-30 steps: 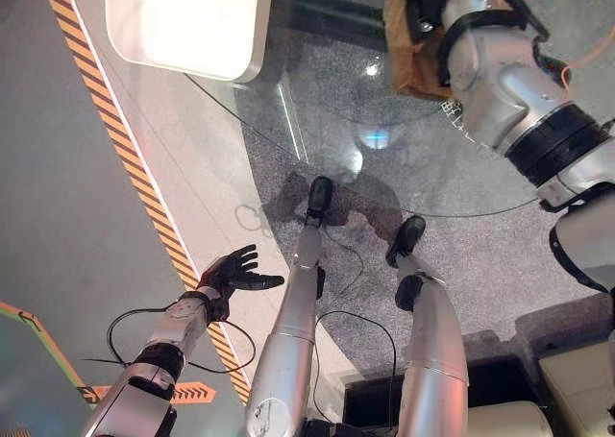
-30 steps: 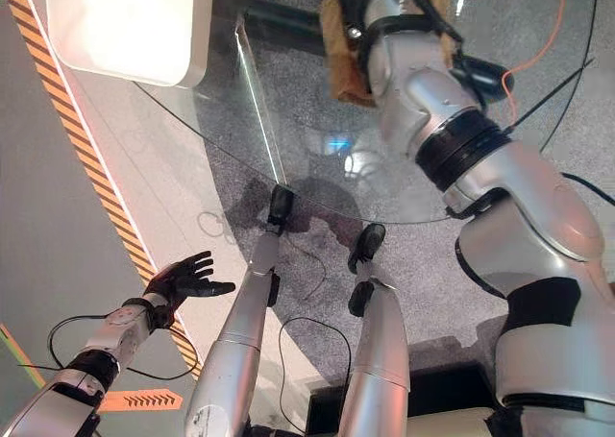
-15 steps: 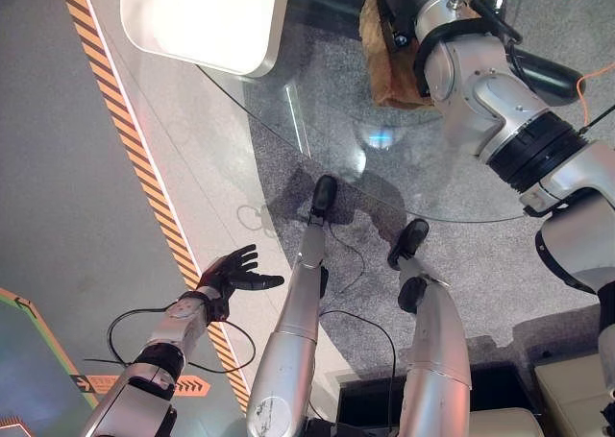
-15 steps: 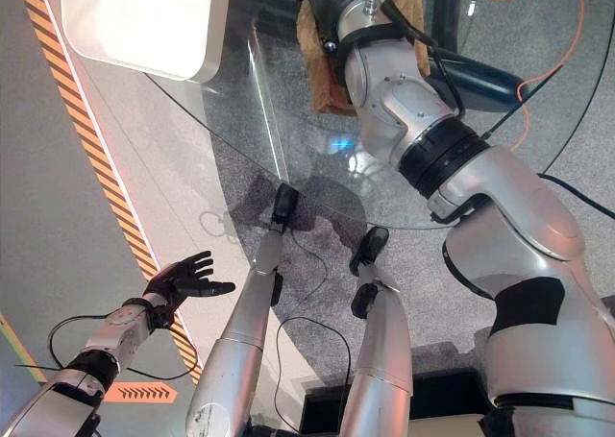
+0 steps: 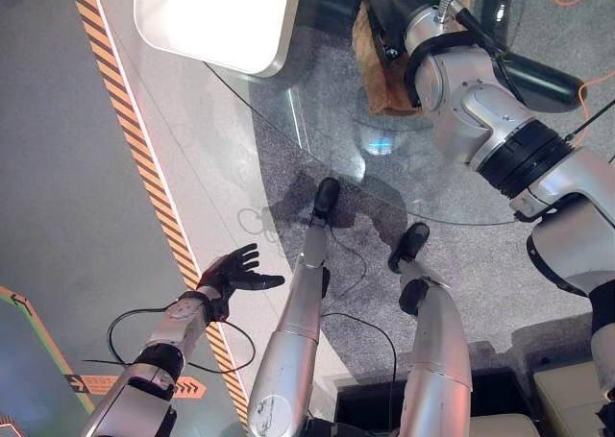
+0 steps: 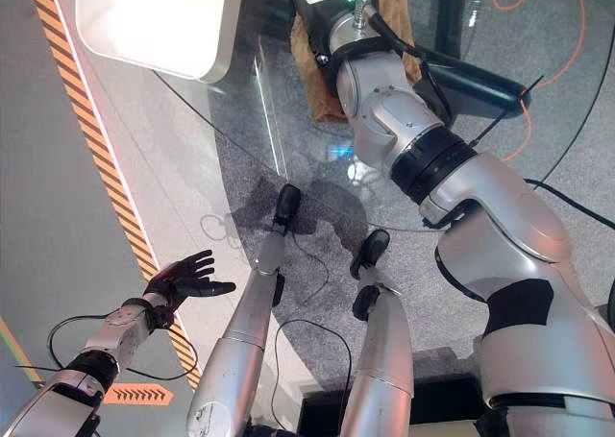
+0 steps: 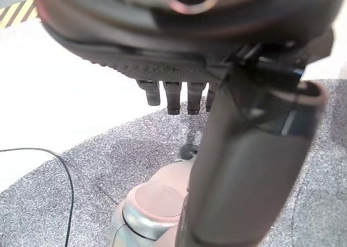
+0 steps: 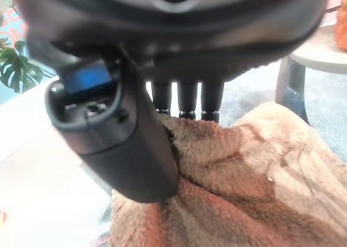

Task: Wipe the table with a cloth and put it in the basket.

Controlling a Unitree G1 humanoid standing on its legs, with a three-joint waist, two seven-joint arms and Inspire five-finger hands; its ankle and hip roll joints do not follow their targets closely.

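- Round glass table [image 5: 288,120] spans the upper part of the head views; grey speckled carpet [image 5: 480,274] visible through and below it.
- Pale floor on the robot's left, crossed by an orange-and-black hazard stripe [image 5: 144,168] running diagonally.
- White rounded-corner object [image 5: 216,19] at the table's far-left side; whether it is a basket, cannot tell.
- Right arm reaches far forward over the glass, right hand [image 8: 124,144] on the tan fluffy cloth [image 5: 384,72].
- Cloth sits on the glass at the far side, partly hidden by the right wrist in the head views.
- Right wrist view: thumb lies over the cloth, fingers [image 8: 187,100] dip into the pile with tips hidden; cannot tell if they grip it or just press.
- Left hand [image 5: 233,269] hangs low at the robot's left, over the stripe, well apart from the table; fingers spread straight, thumb out, holding nothing.
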